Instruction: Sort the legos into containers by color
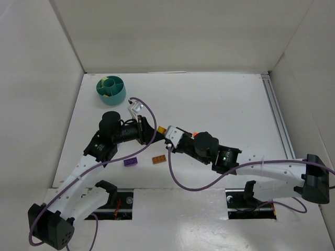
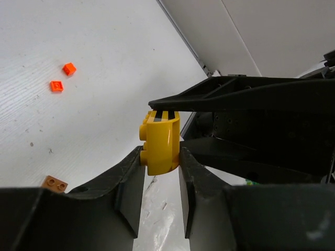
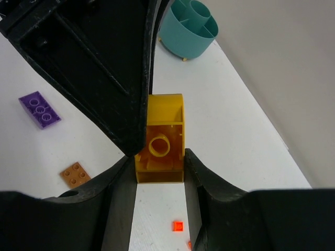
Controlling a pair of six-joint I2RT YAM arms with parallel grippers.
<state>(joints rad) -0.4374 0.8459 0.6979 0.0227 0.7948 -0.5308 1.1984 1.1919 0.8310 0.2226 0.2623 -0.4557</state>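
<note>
yellow lego (image 2: 161,141): clamped by both left gripper (image 2: 161,155) and right gripper (image 3: 159,158). teal tub (image 1: 112,97): few pieces inside. unsorted on table (image 1: 220,99): 2 purple legos (image 1: 131,162), 1 orange-brown lego (image 1: 159,160), 2 red-orange legos (image 2: 68,68).

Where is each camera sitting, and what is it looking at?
Top external: above and behind the robot, looking down on the table; left arm and right arm show.
Left wrist: on the left arm, facing the yellow brick in the left gripper.
Right wrist: on the right arm, facing that brick in the right gripper, teal tub beyond.
Shared: all three show the yellow brick.
</note>
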